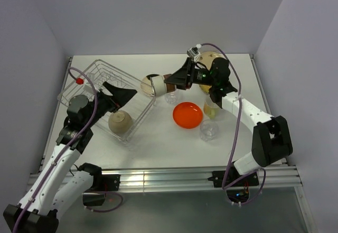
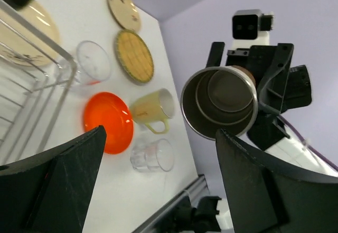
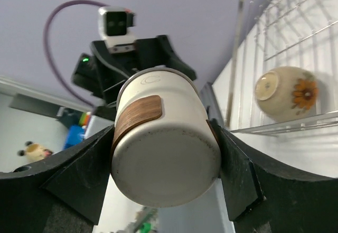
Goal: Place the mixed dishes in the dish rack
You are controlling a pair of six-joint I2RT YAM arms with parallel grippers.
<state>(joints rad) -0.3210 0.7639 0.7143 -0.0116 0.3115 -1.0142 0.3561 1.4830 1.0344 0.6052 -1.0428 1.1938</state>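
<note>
Loading under way: my right gripper (image 3: 165,170) is clamped on the small metal cup (image 1: 156,85), held on its side in the air just off the far right corner of the dish rack (image 1: 97,63). My left gripper (image 1: 125,93) hangs over the rack, fingers apart and empty. Next, I judge, the cup must clear the wire rim and land beside the bowl (image 1: 120,122); room there looks ample

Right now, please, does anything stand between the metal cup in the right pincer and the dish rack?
Only the open left pincer, which hangs over the dish rack facing the mouth of the metal cup. The right pincer holds the cup beside the rack's right end; a floral bowl lies inside.
</note>
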